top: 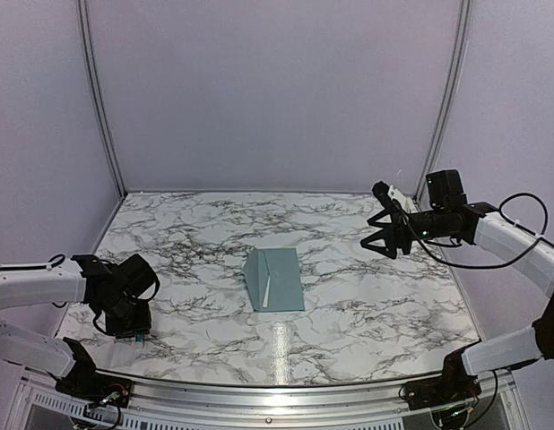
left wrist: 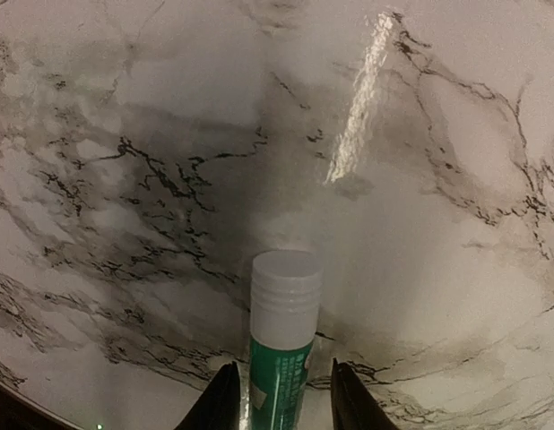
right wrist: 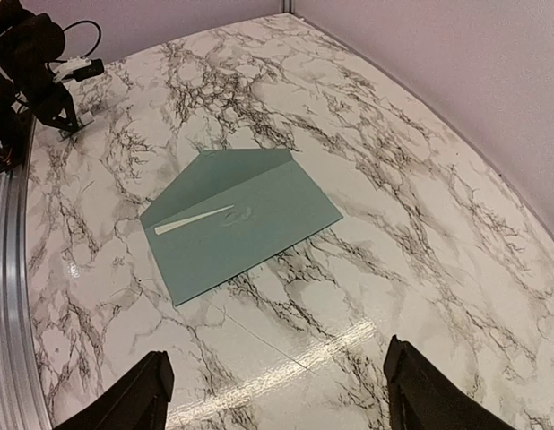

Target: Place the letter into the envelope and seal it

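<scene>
The grey-blue envelope (top: 275, 279) lies flat at the middle of the marble table, its flap (right wrist: 214, 170) folded along the long edge and a pale sliver (right wrist: 192, 219) showing on it. The letter shows only as that sliver. My left gripper (top: 134, 333) is low over the table's near left. Its jaws (left wrist: 279, 403) straddle a white-capped green glue stick (left wrist: 283, 331), with a narrow gap at the right finger. My right gripper (top: 387, 240) hangs open above the right side, well clear of the envelope (right wrist: 250, 224), and nothing lies between its fingers (right wrist: 277, 403).
Grey walls enclose the table at the back and on both sides. A metal rail (top: 277, 394) runs along the near edge. The left arm (right wrist: 35, 63) shows at the top left of the right wrist view.
</scene>
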`<state>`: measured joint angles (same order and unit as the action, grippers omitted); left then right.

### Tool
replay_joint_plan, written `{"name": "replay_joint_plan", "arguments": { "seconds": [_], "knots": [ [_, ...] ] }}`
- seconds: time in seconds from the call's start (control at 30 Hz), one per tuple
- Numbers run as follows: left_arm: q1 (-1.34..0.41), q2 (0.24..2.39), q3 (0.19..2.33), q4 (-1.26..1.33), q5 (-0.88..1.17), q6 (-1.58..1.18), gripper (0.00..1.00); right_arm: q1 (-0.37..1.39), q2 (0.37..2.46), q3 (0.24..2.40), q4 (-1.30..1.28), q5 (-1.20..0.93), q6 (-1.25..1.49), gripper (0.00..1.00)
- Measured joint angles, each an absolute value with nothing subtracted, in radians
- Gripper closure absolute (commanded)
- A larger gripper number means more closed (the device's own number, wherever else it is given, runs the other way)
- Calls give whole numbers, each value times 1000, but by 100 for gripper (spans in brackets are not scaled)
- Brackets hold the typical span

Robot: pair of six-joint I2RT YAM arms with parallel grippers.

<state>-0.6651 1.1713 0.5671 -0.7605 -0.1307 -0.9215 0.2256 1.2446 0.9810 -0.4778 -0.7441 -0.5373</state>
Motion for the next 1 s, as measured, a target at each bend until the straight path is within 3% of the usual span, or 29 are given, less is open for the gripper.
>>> {"name": "replay_joint_plan", "arguments": {
  "seconds": [0.13, 0.67, 1.0],
  "knots": [
    [-665, 1186, 560, -760, -128, -929, 77, 233, 1252, 981, -483, -748, -547, 23],
    [-735, 1261, 618, -712, -107, -849, 99, 256, 1303, 983, -505, -750, -566, 25],
    [-939, 1539, 864, -324, -43, -583, 100, 306, 1428, 1066, -558, -766, -577, 29]
  ]
}}
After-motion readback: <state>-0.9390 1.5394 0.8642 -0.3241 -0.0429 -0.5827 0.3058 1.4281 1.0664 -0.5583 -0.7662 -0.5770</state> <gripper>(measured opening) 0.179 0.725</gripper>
